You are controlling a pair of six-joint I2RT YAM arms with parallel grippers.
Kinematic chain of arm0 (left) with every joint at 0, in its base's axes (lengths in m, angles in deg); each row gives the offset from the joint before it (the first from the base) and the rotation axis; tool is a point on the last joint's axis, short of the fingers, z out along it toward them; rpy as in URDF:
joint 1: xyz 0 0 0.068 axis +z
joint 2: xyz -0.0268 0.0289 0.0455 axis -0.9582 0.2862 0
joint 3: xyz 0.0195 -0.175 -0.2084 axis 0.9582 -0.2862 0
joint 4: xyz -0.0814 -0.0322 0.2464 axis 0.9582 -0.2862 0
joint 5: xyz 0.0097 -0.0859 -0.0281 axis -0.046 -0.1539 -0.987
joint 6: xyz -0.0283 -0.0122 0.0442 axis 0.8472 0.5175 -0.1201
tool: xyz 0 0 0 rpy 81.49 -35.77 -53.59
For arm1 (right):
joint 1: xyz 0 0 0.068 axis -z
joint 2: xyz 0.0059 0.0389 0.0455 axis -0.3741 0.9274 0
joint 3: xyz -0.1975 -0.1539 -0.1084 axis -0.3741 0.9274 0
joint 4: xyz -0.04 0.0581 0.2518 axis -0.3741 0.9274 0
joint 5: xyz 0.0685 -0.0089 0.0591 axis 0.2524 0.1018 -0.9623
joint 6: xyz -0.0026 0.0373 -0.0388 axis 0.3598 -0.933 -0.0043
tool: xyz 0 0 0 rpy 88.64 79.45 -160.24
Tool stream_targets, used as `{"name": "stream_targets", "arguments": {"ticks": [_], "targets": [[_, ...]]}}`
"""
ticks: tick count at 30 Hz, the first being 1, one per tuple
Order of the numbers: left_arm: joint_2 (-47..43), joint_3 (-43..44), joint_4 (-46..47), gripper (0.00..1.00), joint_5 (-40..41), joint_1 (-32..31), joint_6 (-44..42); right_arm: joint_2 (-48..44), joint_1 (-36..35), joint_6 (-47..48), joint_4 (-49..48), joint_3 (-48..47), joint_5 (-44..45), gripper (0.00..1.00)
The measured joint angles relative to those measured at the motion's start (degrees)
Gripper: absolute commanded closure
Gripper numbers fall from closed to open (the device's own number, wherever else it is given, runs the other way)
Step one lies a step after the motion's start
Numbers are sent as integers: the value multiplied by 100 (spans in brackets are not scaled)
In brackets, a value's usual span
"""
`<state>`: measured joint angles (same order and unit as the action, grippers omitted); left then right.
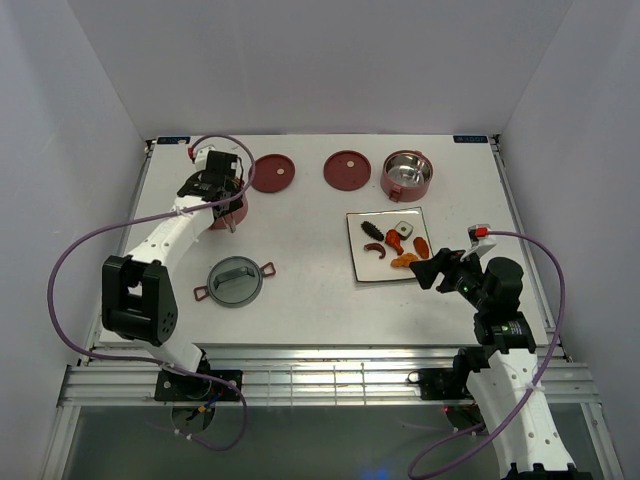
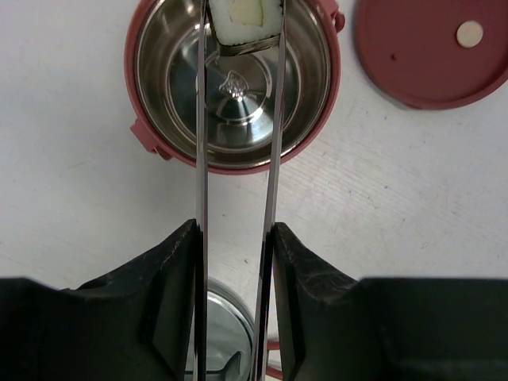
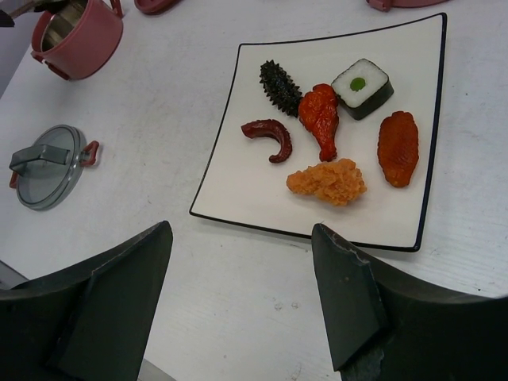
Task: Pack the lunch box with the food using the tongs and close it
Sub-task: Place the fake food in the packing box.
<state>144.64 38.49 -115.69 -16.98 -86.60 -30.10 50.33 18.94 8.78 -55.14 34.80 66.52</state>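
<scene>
Setting: a white worktop (image 1: pixel 300 240) boxed in by pale walls (image 1: pixel 300 60), with both arm bases at its near edge.
Left gripper (image 2: pixel 236 238): clamped on the tongs (image 2: pixel 201 175), pressing their two arms nearly parallel so the tips pinch.
Tongs' load: a rice roll (image 2: pixel 242 20) nipped at the tips, hanging over the left bowl (image 2: pixel 167 87), apparently placed for a drop into it.
Left bowl: the steel inside looks bare where it shows.
Grey cover (image 1: pixel 235 280): flat on the worktop, nearer the arms, set aside for the closing step.
Disc lids (image 1: pixel 272 172): two, off along the far edge, leaving both bowls open for filling.
Right bowl (image 1: pixel 406 175): open, just right of the lids.
Plate (image 3: pixel 238 182): holds the rest of the food, six pieces, among them a nugget (image 3: pixel 327 181) and a curved sausage (image 3: pixel 270 139).
Right gripper (image 3: pixel 242 238): fingers wide apart and empty, hovering near the plate's near edge, probably to keep out of the tongs' way.
</scene>
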Motion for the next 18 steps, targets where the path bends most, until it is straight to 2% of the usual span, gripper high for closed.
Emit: {"name": "stream_targets", "arguments": {"ticks": [8,18], "targets": [[-249,-603,76,68,-173,-9,227,0,0,2,4,0,-39,23],[-382,-857,166,57,-234,-9,391,-61,0,2,15,0,-52,23]]}}
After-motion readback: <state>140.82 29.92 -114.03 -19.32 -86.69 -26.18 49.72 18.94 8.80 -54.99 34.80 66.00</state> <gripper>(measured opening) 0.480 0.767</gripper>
